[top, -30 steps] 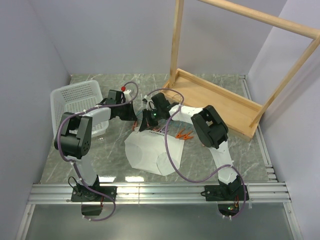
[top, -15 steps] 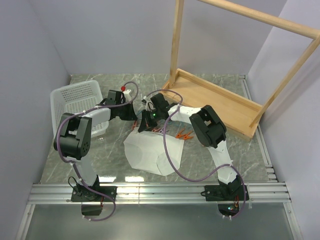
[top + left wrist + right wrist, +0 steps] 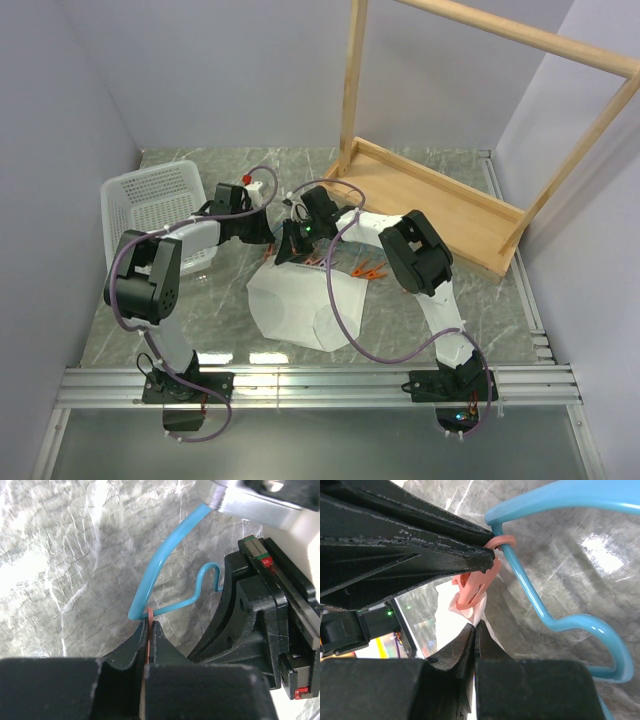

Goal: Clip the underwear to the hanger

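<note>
Since the underwear (image 3: 300,310) is light, floppy cloth with no stiffness, it'll sag and fold wherever it isn't held. Best to take it by a hem edge, pinched thin, and feed only that edge into a clip. A mid-panel grab would likely bunch too thick for the clip mouth. Low slip risk, nothing fragile. Looks: plain white, creased, spread mostly flat around the middle of the worktop (image 3: 450,300), nearer its near edge, between the two arms, with its far-left corner running up to the grippers. The hanger (image 3: 162,560) is thin teal, arched, probably stiff and light, so I'd expect it to swing if held at one end only. It sits at the underwear's far edge; can't tell if it's off the worktop. The left gripper (image 3: 148,630) has its fingers pressed together on an orange clip (image 3: 476,587) at the hanger's end. The right gripper (image 3: 476,630) is pressed together too and appears to pinch a bit of white underwear edge just below that clip; contact with the clip unclear. Spare clips (image 3: 366,270) lie just right of the underwear.
</note>
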Tool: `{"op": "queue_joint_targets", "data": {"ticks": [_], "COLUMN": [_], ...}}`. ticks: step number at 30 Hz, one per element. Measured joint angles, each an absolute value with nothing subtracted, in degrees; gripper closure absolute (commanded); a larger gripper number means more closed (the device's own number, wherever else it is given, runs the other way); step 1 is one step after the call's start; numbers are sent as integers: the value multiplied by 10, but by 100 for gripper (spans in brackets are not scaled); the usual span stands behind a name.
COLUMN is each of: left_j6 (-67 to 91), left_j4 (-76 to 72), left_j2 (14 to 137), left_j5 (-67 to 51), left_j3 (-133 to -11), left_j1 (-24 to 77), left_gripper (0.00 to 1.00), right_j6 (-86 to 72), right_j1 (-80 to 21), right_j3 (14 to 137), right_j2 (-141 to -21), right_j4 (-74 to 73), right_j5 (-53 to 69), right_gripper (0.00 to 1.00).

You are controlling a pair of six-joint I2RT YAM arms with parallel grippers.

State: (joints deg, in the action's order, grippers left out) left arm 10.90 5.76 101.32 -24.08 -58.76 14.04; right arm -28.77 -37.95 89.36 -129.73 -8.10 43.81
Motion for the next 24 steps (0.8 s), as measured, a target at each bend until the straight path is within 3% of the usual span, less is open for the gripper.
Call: {"op": "queue_joint_targets", "data": {"ticks": [11, 24], "left_j6": [82, 65], "left_j4": [37, 31], "left_j2": [998, 998], "left_j5": [-241, -241], "left_j3": [-573, -568], "left_j1": [141, 141], "left_gripper": [99, 81], "right_j6": [-291, -291], "right_j1": [-371, -371], "right_j3": [892, 888], "right_j2": [-1297, -1297], "right_j4": [-77, -77], "right_j5": [443, 444], "right_gripper": [100, 100]}}
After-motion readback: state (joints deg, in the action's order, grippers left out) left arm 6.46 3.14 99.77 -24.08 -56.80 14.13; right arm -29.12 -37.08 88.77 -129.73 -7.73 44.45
